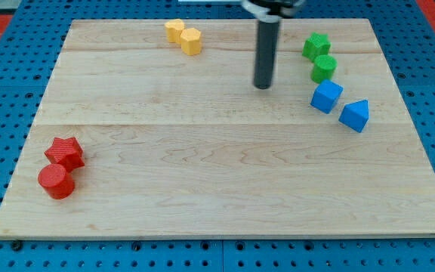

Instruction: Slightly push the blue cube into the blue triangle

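The blue cube (pixel 326 97) lies on the wooden board (pixel 217 174) at the view's right. The blue triangle (pixel 354 115) lies just to its lower right, with a narrow gap between them or barely touching. My tip (pixel 263 86) is to the left of the blue cube and slightly above it in the view, well apart from it. The dark rod rises from the tip to the view's top edge.
A green star (pixel 316 46) and a green cylinder (pixel 323 69) sit just above the blue cube. Two yellow blocks (pixel 183 35) lie at the top centre-left. A red star (pixel 65 152) and a red cylinder (pixel 56 181) lie at the lower left.
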{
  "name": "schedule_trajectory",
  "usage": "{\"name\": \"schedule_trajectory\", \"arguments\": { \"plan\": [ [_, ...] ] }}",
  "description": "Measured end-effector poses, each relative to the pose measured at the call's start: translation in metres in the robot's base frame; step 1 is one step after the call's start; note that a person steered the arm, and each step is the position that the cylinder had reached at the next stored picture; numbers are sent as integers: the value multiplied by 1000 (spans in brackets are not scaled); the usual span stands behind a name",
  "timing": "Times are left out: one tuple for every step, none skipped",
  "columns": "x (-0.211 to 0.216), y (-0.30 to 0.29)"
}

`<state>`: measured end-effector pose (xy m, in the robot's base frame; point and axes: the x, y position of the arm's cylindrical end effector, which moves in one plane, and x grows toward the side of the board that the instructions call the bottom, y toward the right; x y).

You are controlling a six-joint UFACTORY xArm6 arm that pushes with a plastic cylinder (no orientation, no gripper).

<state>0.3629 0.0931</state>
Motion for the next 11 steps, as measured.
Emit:
{"name": "schedule_trajectory", "arguments": {
  "plan": [
    [-2, 29],
    [-2, 35],
    [-2, 35],
    [-2, 36],
    [-2, 37],
    [-2, 39],
    [-2, 44],
    [2, 54],
    [8, 68],
    [8, 75],
    [8, 85]
  ]
}}
